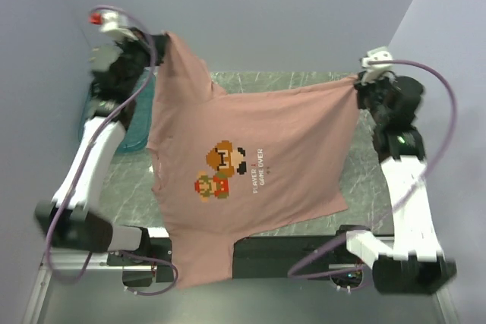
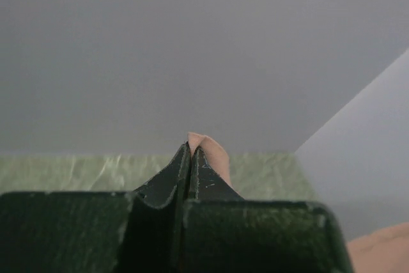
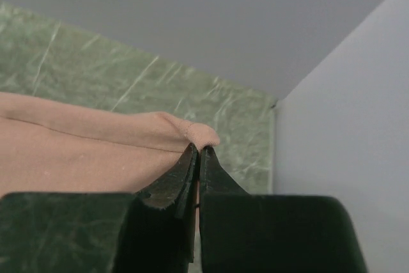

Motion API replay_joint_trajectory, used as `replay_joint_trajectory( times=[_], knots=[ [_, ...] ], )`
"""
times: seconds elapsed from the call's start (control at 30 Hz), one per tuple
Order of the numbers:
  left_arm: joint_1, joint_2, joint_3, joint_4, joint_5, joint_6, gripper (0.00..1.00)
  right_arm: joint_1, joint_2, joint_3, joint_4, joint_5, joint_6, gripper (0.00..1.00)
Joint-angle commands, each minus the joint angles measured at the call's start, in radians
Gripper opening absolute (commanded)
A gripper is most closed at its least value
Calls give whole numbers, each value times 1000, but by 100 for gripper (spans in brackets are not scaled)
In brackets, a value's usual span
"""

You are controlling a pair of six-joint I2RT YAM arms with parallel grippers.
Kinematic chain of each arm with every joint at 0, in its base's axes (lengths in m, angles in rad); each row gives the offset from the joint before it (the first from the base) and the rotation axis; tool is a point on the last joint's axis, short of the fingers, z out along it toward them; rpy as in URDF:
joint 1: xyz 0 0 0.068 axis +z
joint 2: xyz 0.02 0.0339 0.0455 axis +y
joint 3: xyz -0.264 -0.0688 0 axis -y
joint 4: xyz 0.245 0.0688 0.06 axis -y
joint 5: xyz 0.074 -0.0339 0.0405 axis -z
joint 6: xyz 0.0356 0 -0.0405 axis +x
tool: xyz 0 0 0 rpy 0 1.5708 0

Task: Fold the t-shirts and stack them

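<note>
A salmon-pink t-shirt (image 1: 250, 165) with a pixel-art print hangs spread in the air between both arms, above the green marbled table (image 1: 357, 180). My left gripper (image 1: 158, 43) is shut on one corner of the t-shirt at the upper left; a nub of pink cloth (image 2: 208, 148) sticks out past its fingertips (image 2: 192, 148). At the upper right my right gripper (image 1: 357, 85) is shut on another corner, the cloth (image 3: 96, 145) stretching away to the left from its jaws (image 3: 198, 150). The lower part of the t-shirt droops over the table's near edge.
A teal plastic bin (image 1: 137, 130) sits on the table at the left, mostly hidden behind the left arm and the cloth. Grey walls close in at the back and on both sides. The arms' bases stand at the near edge.
</note>
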Motion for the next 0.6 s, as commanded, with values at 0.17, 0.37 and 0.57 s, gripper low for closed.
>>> replay_joint_trajectory(
  times=[0.17,0.37,0.57],
  knots=[
    [5,612,84,231,60,4,0,-8,515,-35,405,-22,46,0],
    [8,888,374,216,23,-30,0,-8,859,203,428,52,85,0],
    [20,1012,543,176,-3,-40,0,-16,1016,371,419,129,114,0]
  ],
)
